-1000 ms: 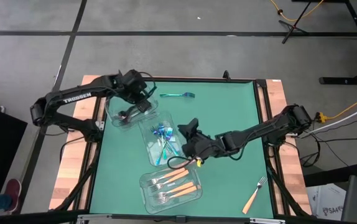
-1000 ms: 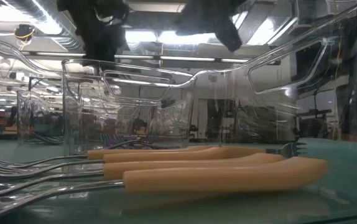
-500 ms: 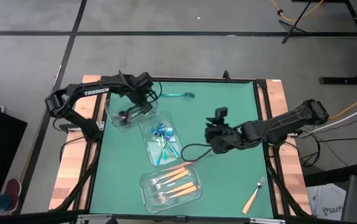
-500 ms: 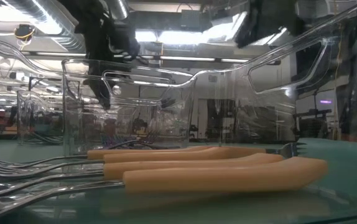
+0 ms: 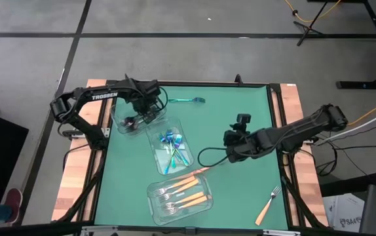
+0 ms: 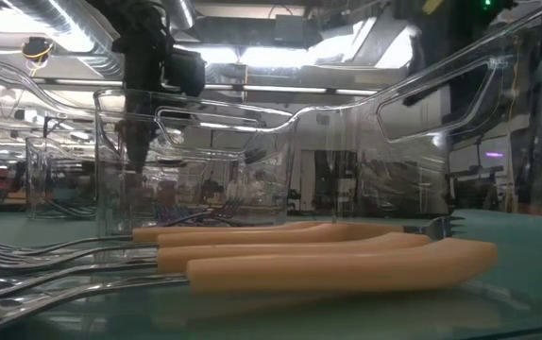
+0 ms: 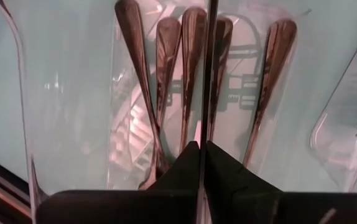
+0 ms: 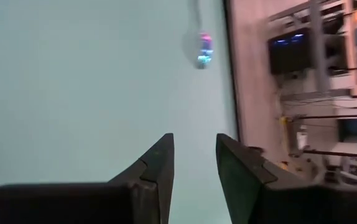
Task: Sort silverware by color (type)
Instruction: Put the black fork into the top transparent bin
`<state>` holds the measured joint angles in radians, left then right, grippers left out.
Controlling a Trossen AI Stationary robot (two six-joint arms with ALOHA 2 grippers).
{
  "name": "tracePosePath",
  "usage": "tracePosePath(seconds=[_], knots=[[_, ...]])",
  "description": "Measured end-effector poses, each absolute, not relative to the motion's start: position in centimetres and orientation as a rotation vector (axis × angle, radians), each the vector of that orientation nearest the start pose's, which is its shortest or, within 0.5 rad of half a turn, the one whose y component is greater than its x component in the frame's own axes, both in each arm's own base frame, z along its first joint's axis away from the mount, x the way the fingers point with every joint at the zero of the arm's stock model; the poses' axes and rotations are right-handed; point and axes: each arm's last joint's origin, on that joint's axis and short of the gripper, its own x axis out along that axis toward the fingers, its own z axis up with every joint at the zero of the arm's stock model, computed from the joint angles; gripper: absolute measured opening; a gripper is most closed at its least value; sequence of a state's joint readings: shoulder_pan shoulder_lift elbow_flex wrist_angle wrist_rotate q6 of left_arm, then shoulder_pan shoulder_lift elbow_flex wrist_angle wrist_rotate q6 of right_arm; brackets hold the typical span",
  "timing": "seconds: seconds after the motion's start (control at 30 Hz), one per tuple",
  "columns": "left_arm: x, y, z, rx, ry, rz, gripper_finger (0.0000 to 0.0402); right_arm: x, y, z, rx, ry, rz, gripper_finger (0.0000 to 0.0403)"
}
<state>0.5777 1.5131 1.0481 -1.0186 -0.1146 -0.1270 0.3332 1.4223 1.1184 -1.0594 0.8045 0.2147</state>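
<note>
Right gripper pulled back from the iridescent-fork tray to mat centre, jaws part open, empty; left gripper closed, holding a thin dark utensil, over black forks; iridescent fork waits near far edge, orange fork at near right corner

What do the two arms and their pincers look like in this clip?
Both arms are dark, slim and jointed. The left arm carries white "TROSSEN" lettering along one link. A thin black cable loops by the right pincer. Each pincer ends in two flat, black, wedge-shaped fingers.
</note>
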Motion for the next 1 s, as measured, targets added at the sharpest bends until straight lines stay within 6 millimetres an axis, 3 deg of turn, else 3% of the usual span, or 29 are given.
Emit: tracePosePath(seconds=[0.27,0.63,1.0], knots=[[21.7,14.2,21.3,-0.442,1.45,0.642,0.0004,24.8,6.8,24.3,-0.411,1.104,-0.362,0.0111],[22.8,14.8,18.9,-0.45,1.512,0.632,0.0004,26.0,7.8,24.4,-0.221,1.045,-0.151,0.0111],[23.4,15.0,17.4,-0.477,1.562,0.604,0.0005,26.2,7.9,24.5,-0.204,1.03,-0.133,0.0111]])
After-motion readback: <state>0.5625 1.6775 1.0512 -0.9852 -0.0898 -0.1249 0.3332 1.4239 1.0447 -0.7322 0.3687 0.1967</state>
